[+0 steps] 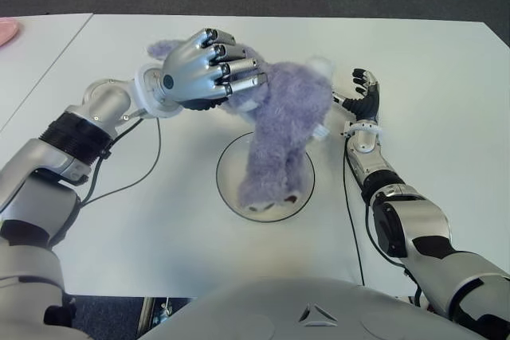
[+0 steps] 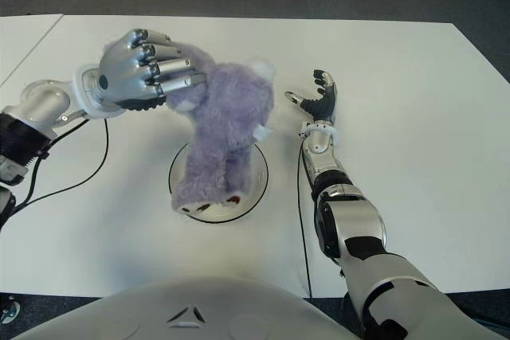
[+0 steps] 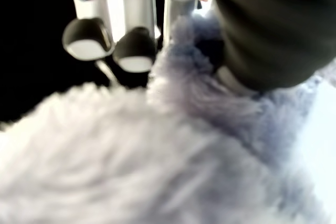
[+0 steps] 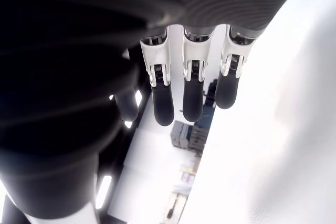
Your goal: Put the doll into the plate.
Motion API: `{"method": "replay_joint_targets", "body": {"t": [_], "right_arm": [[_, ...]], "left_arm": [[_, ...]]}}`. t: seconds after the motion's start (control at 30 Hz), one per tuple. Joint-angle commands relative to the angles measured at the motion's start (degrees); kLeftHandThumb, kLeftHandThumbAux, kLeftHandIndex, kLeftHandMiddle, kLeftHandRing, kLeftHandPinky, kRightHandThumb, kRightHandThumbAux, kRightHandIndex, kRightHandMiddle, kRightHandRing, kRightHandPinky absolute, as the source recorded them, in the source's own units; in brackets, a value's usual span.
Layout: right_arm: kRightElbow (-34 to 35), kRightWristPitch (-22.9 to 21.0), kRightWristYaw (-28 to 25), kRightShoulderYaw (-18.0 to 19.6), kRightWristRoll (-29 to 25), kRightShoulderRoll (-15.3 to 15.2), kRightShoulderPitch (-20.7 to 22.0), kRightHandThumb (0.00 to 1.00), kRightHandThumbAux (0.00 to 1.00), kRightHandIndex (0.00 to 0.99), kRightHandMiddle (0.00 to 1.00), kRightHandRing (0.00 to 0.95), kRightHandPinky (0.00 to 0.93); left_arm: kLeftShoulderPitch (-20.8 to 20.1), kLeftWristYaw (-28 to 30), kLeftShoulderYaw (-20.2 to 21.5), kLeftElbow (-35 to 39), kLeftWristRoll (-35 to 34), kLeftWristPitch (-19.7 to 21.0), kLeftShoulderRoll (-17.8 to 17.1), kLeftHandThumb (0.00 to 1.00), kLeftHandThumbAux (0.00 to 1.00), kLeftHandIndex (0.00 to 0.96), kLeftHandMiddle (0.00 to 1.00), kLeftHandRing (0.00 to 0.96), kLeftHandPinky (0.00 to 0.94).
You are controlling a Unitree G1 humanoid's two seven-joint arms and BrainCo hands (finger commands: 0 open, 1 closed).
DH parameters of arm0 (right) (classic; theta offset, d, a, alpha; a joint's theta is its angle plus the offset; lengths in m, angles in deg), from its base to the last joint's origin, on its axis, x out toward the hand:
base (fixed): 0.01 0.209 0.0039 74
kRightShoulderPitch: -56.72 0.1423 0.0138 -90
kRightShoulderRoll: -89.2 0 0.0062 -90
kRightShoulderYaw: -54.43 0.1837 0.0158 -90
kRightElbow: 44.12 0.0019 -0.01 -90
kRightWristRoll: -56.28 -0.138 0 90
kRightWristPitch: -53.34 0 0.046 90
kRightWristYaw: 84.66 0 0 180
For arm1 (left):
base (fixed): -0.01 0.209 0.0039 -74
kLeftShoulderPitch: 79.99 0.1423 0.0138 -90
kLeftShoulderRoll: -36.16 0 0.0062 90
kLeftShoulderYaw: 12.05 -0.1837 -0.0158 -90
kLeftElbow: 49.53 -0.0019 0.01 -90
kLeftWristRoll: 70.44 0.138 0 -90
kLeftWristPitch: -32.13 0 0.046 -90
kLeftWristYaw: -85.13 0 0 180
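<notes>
A fluffy purple doll (image 1: 283, 129) hangs from my left hand (image 1: 209, 69), whose fingers are curled around its upper part. The doll's lower end hangs above a clear round plate (image 1: 228, 185) at the middle of the white table (image 1: 159, 228). Purple fur (image 3: 157, 156) fills the left wrist view right under the fingers (image 3: 134, 30). To the right of the doll, my right hand (image 1: 365, 95) is raised with fingers (image 4: 191, 87) extended and nothing in them.
A black cable (image 1: 131, 177) runs across the table left of the plate, and another (image 1: 351, 212) lies along my right forearm. A pink object (image 1: 6, 31) shows at the far left edge. Dark floor lies beyond the table's far edge.
</notes>
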Motion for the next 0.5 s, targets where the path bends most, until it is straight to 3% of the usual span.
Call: {"method": "replay_joint_targets", "body": {"t": [0.03, 0.33, 0.5], "right_arm": [[-9.15, -6.85, -0.75, -1.09, 1.13, 5.47, -15.03, 0.000, 0.884, 0.219, 0.242, 0.209, 0.212], [-9.11, -6.65, -1.14, -0.86, 0.85, 5.54, -15.13, 0.000, 0.888, 0.220, 0.250, 0.216, 0.207], [-9.15, -6.92, -1.30, -0.62, 0.62, 5.53, -15.17, 0.000, 0.894, 0.213, 0.243, 0.210, 0.205]], "left_arm": [[2.84, 0.02, 2.03, 2.02, 0.56, -1.03, 0.62, 0.728, 0.705, 0.441, 0.879, 0.872, 0.873], [3.33, 1.89, 1.18, 1.17, 0.40, -3.78, 1.45, 0.724, 0.707, 0.441, 0.873, 0.874, 0.872], [3.79, -0.92, 0.52, 1.59, 2.89, -2.71, 2.37, 0.725, 0.706, 0.441, 0.869, 0.873, 0.873]]}}
